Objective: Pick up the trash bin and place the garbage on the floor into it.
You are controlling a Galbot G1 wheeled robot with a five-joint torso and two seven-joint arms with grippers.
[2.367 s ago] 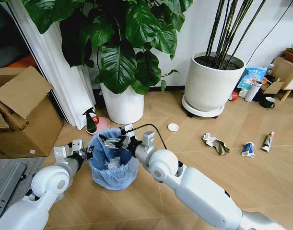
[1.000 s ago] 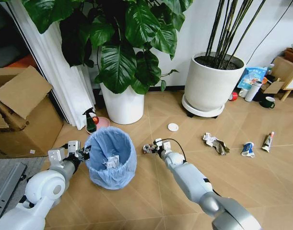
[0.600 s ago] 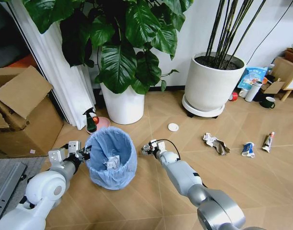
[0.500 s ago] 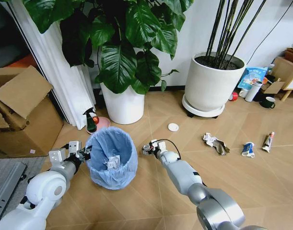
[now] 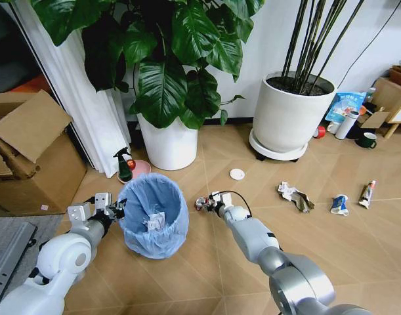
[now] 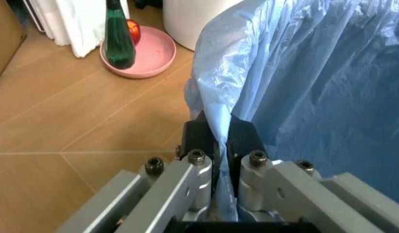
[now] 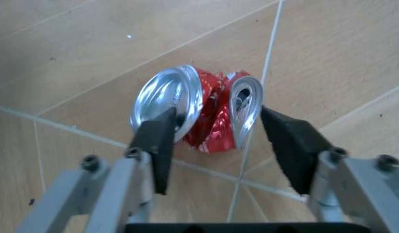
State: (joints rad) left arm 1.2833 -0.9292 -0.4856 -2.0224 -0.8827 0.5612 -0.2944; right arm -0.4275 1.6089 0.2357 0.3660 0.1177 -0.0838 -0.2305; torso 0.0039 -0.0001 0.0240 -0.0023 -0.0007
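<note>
The trash bin [image 5: 154,223], lined with a light-blue bag [image 6: 316,73], stands on the floor [image 5: 207,262] with white paper wads inside. My left gripper [image 5: 113,209] is shut on the bag at the bin's rim [image 6: 216,141]. Just right of the bin, my right gripper [image 5: 203,203] is low over the floor and open. Its fingers [image 7: 157,143] flank a crushed red can [image 7: 209,114] that lies on the wood. More garbage lies further right: a white disc lid [image 5: 237,174], a crumpled wrapper [image 5: 294,196], a blue-white wrapper [image 5: 339,205] and a tube [image 5: 366,193].
A white plant pot [image 5: 166,143] and a green bottle on a pink dish [image 5: 125,167] stand behind the bin. A larger pot on a wheeled base [image 5: 289,118] is at the right rear. Cardboard boxes [image 5: 29,157] stand to the left, with a mug and bottles [image 5: 358,131] at the far right.
My right gripper has left the spot over the bin and come down to the floor on its right, straddling the can. In the last half second it barely shifted. The left gripper keeps its hold.
</note>
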